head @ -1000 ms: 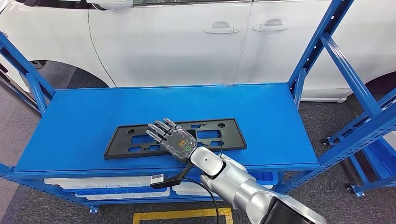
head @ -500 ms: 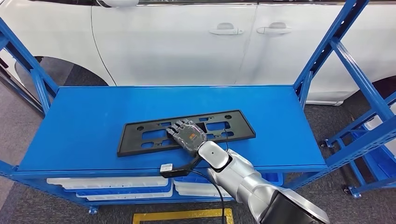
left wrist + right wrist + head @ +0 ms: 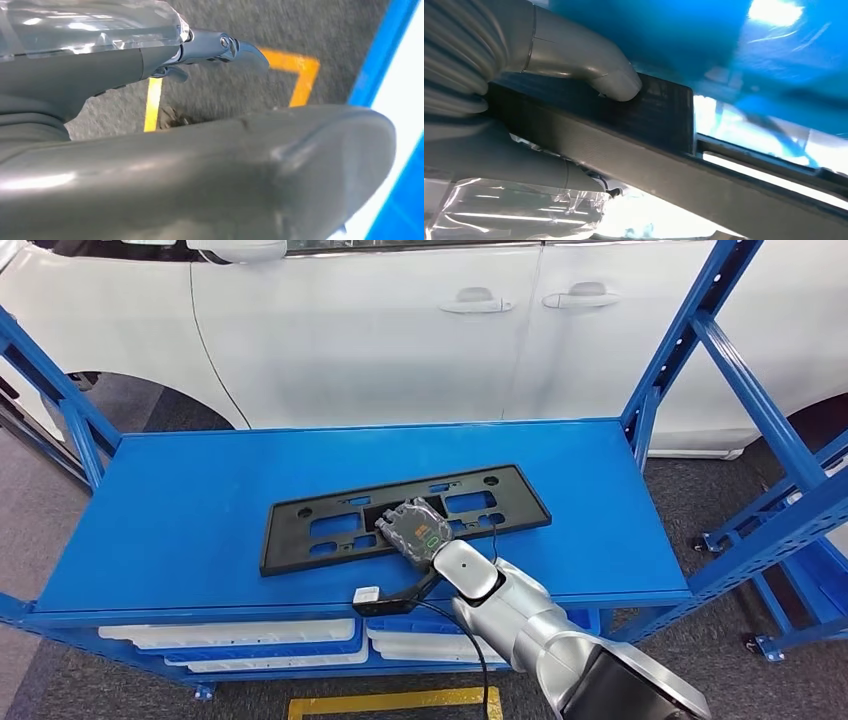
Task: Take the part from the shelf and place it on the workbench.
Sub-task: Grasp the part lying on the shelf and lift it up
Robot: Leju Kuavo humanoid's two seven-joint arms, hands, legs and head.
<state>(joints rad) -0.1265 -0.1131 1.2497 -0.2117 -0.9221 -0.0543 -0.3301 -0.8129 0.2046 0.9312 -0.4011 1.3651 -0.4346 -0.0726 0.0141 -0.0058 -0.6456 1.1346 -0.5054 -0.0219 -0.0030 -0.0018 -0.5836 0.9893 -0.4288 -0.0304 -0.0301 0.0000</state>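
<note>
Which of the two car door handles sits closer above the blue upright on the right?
The right door handle. It sits nearer the blue upright; the left door handle lies further toward the car's middle.

shelf top: a flat black plastic plate-holder part [image 3: 400, 517] lies on the blue metal shelf [image 3: 190, 510], right of centre.
robot hand: right robot hand [image 3: 416, 528] grips the part's middle.
behind: a white car [image 3: 400, 330] stands beyond the shelf.

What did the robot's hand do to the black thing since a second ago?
The right hand curled its fingers down and took hold of the black license plate frame, whose right end swung away from the robot. The frame still lies on the blue shelf.
</note>
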